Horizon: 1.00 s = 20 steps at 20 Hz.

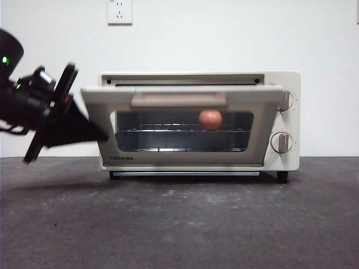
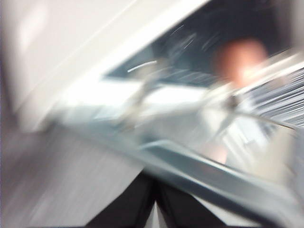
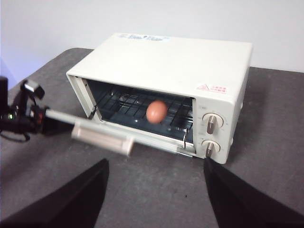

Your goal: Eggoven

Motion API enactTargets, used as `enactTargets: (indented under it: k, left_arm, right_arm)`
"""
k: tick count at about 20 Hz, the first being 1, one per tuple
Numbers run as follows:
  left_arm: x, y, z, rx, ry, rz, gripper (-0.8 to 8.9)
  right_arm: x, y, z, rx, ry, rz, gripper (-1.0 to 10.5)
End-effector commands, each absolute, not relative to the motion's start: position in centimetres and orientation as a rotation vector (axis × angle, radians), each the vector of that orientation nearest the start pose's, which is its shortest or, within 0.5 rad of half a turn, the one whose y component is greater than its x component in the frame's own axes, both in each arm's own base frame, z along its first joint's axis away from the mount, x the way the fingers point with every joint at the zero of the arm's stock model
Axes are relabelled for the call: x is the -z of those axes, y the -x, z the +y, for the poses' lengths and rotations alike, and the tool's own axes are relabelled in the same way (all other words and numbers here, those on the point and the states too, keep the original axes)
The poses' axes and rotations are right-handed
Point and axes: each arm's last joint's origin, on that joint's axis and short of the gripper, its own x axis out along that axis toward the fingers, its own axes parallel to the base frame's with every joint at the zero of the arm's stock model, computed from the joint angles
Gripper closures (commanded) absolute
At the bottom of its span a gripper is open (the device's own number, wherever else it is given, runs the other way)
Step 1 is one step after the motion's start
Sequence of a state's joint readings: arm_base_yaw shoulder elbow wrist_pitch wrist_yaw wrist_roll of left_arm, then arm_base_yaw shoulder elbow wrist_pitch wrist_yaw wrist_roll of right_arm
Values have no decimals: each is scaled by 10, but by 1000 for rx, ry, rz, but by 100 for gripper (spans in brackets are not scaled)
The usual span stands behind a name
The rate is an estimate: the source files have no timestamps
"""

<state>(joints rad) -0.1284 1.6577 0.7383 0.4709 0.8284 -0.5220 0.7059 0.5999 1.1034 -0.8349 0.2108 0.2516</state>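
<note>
The left gripper [image 1: 92,131] comes in from the side of the front view, dark and large, and its tip is at the near corner of the half-open oven door [image 1: 179,126], under the door edge. In the left wrist view the two black jaws [image 2: 154,209] stand close together with only a thin gap between them, and nothing is between them, but the picture is very blurred, so I cannot tell if they touch the door. The right gripper [image 3: 154,190] hangs well apart from the oven, above the dark table [image 3: 266,123], and its jaws are partly open and hold nothing. The egg [image 1: 210,119] sits on the wire rack [image 1: 185,130] inside the toaster oven [image 1: 289,151], toward the side where the two grey knobs [image 1: 282,142] are. The front view shows the egg only through the dark glass of the door, below the tan handle [image 1: 179,100]. The right wrist view looks from above and shows the egg inside, behind the door edge, and also the flat cream top of the oven. On the door's lower frame the front view shows the word TOSHIBA [image 1: 122,158]. The right wrist view shows a small red warning label [image 3: 211,89] and blue stickers [image 3: 142,38] on the top, too small to read. A white wall socket [image 1: 119,11] is on the wall behind.
</note>
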Motion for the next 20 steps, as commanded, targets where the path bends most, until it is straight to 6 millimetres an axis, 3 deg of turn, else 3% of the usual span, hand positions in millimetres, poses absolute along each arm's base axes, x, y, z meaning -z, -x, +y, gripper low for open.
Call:
enactTargets:
  k: [1,12,20]
  left_arm:
    - [-181,-321,-62,822,701,609,807]
    - [-213,-312,-66,867,715,522,806]
    - [-253,-269,-78,830,528,524,806]
  right_arm:
    - [-393,-63,47,-449,-101,370,627]
    - [-389,-62,46,-440,-94,413,627]
    - [-385,-62,46,-435,-71,446,628]
